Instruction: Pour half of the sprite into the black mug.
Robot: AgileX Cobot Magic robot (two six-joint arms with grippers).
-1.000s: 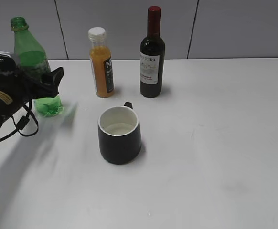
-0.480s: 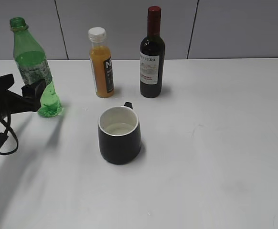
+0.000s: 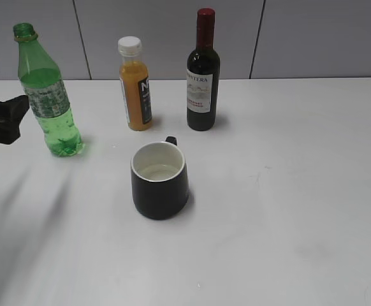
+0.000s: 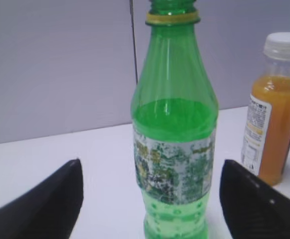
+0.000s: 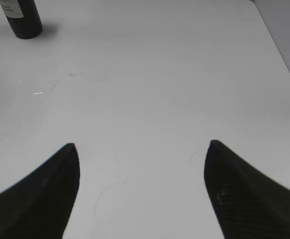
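Observation:
The sprite (image 3: 47, 95) is a tall green bottle with no cap, standing upright at the table's left; it fills the middle of the left wrist view (image 4: 174, 134). The black mug (image 3: 159, 180) with a white inside stands mid-table, handle to the back, with some clear liquid at its bottom. My left gripper (image 3: 6, 115) is open and empty at the left edge, just left of the bottle and apart from it; in the left wrist view its fingers (image 4: 152, 199) frame the bottle without touching. My right gripper (image 5: 141, 184) is open over bare table and is out of the exterior view.
An orange juice bottle (image 3: 135, 85) with a white cap and a dark wine bottle (image 3: 203, 71) with a red top stand behind the mug. The juice bottle also shows right of the sprite in the left wrist view (image 4: 272, 109). The wine bottle's base shows in the right wrist view (image 5: 20, 17).
My left gripper has let go of the sprite and drawn back to the left. The bottle stands upright on the table. The mug has not moved.

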